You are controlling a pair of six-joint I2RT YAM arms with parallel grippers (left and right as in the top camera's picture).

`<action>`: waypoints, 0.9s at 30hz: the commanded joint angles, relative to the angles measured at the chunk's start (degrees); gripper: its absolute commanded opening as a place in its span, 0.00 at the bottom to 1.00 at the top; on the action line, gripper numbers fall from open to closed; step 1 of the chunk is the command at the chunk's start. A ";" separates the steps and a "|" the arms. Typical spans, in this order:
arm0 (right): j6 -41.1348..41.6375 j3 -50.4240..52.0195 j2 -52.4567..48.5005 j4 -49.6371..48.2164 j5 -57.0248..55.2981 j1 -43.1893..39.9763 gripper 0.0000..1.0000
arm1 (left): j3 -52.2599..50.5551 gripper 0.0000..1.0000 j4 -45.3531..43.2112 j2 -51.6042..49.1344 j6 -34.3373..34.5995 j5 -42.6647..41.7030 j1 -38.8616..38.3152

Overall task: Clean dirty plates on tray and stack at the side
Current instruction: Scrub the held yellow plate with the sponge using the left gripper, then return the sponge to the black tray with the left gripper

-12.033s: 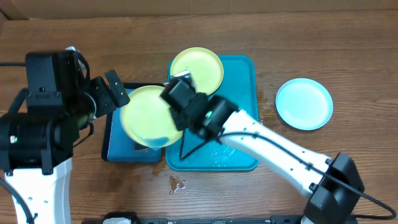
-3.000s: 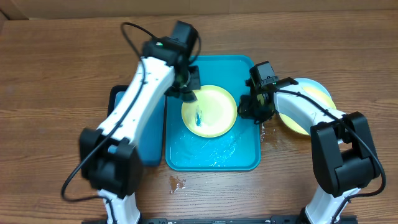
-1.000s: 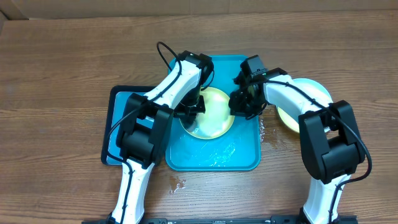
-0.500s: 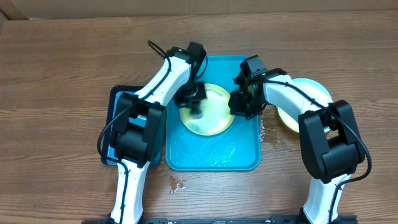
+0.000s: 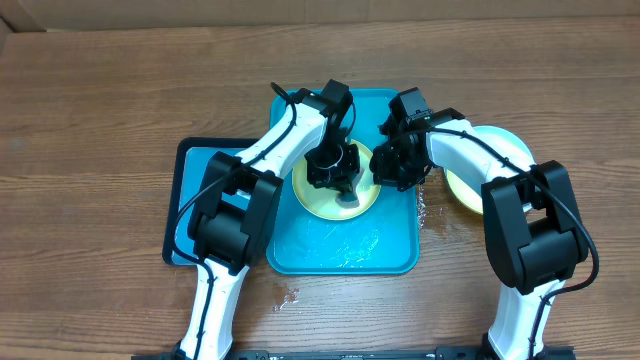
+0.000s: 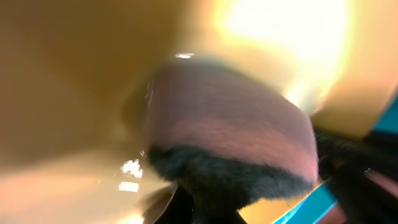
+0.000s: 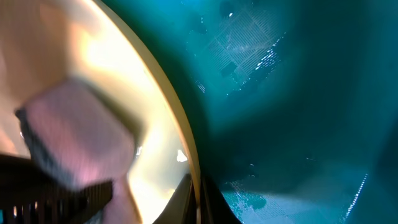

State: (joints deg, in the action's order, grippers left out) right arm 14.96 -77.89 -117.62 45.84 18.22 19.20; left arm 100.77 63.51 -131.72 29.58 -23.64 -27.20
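A: What's in the tray?

B: One lime-green plate, flat in the middle, well clear of the far rim. The near part of the tray floor is bare and wet.

A: Jaws?

B: The left gripper is clamped on a sponge and presses it onto the plate, right of centre. The left wrist view is blurred, just sponge against yellow-green plastic. The right gripper is closed on the plate's right rim. In the right wrist view the rim runs straight in between its fingers.

A: The other plates?

B: Second green plate is on the table to the right of the tray, half hidden by the right arm. Can't tell what's under it.

A: Changes?

B: Half a second ago the sponge was left of centre, and a second ago it was at the left rim. Now it's on the right side. The right gripper hasn't shifted. Three seconds ago there was a blue smear mid-plate, and none shows on the exposed part now.

A: Clearance?

B: Tight over the plate, with the two grippers just beside each other. The right one sits over the tray's right rim. The small black-rimmed tray butts against the tray's left side, under the left arm. There are water drops on the wood just in front of the tray. Open wood lies far left and along the front edge.
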 commanded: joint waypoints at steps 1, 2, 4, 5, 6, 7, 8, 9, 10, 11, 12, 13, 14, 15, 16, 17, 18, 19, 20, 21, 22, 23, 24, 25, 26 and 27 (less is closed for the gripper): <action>-0.83 0.94 -2.34 -0.31 -3.39 0.68 0.04 | -3.17 0.04 4.74 -1.57 -0.31 11.39 1.77; -0.83 0.94 -2.34 -0.31 -3.39 0.68 0.04 | -3.17 0.04 6.23 -0.85 0.57 15.50 2.47; -0.83 0.94 -2.34 -0.31 -3.39 0.68 0.04 | -3.17 0.04 8.72 0.74 2.93 24.37 3.65; -0.83 0.94 -2.34 -0.33 -3.39 0.68 0.04 | -3.17 0.04 9.70 1.51 4.48 29.14 4.11; -0.83 0.94 -2.34 -0.33 -3.39 0.68 0.04 | -3.17 0.04 10.36 2.08 5.70 32.57 4.46; -0.83 0.94 -2.34 -0.33 -3.39 0.68 0.04 | -3.17 0.04 10.78 2.64 6.45 34.86 4.79; -0.83 0.94 -2.34 -0.33 -3.37 0.66 0.04 | -3.17 0.04 10.91 3.26 6.40 35.52 5.16; -0.83 0.94 -2.34 -0.33 -3.37 0.68 0.04 | -3.15 0.04 11.13 3.89 6.43 35.65 5.51; -0.83 0.94 -2.34 -0.33 -3.39 0.68 0.04 | -3.15 0.04 11.30 4.76 6.45 35.50 5.84; -0.83 0.94 -2.34 -0.33 -3.39 0.68 0.04 | -3.15 0.04 11.41 5.90 6.45 34.45 6.16; -0.85 0.96 -2.34 -0.33 -3.39 0.68 0.04 | -3.15 0.04 11.39 7.28 6.49 33.20 6.45; -0.85 0.94 -2.34 -0.31 -3.37 0.68 0.04 | -3.15 0.04 11.26 8.63 6.49 32.09 6.73; -0.85 0.94 -2.34 -0.28 -3.39 0.68 0.04 | -3.15 0.04 11.23 10.43 6.51 30.69 7.10; -0.85 0.94 -2.34 -0.28 -3.39 0.68 0.04 | -3.15 0.04 11.17 12.11 6.49 29.27 7.50; -0.85 0.94 -2.34 -0.28 -3.39 0.68 0.04 | -3.15 0.04 11.23 14.16 6.45 27.74 8.00; -0.85 0.96 -2.34 -0.28 -3.43 0.68 0.04 | -3.15 0.05 11.43 16.35 6.40 26.47 8.57; -0.85 0.96 -2.34 -0.24 -3.61 0.68 0.04 | -3.15 0.04 11.85 18.21 6.40 26.36 9.05; -0.85 0.96 -2.34 -0.26 -3.63 0.68 0.04 | -3.17 0.04 12.55 20.37 6.23 26.88 9.70; -0.85 0.94 -2.34 -0.26 -3.61 0.68 0.04 | -3.17 0.04 13.16 22.05 5.90 27.98 10.34; -0.85 0.96 -2.34 -0.26 -3.61 0.68 0.04 | -3.17 0.04 14.01 23.82 5.14 29.88 11.15; -0.85 0.94 -2.34 -0.26 -3.61 0.68 0.04 | -3.17 0.04 14.91 25.05 4.79 32.17 11.87; -0.85 0.94 -2.34 -0.26 -3.61 0.68 0.04 | -3.17 0.04 16.17 26.08 4.70 35.39 12.72; -0.83 0.94 -2.34 -0.26 -3.61 0.68 0.04 | -3.19 0.04 17.29 26.60 4.70 38.05 13.51; -0.83 0.94 -2.34 -0.26 -3.61 0.68 0.04 | -3.28 0.04 18.51 26.77 4.70 40.50 14.47; -0.83 0.94 -2.34 -0.31 -3.61 0.68 0.04 | -3.69 0.04 19.28 26.75 4.68 41.97 15.50; -0.81 0.96 -2.34 -0.33 -3.61 0.68 0.04 | -4.68 0.04 19.21 26.73 4.63 42.32 16.37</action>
State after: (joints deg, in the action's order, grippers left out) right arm 14.98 -77.89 -117.60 45.32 19.31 20.03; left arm 97.47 82.46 -104.60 34.57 10.70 -12.97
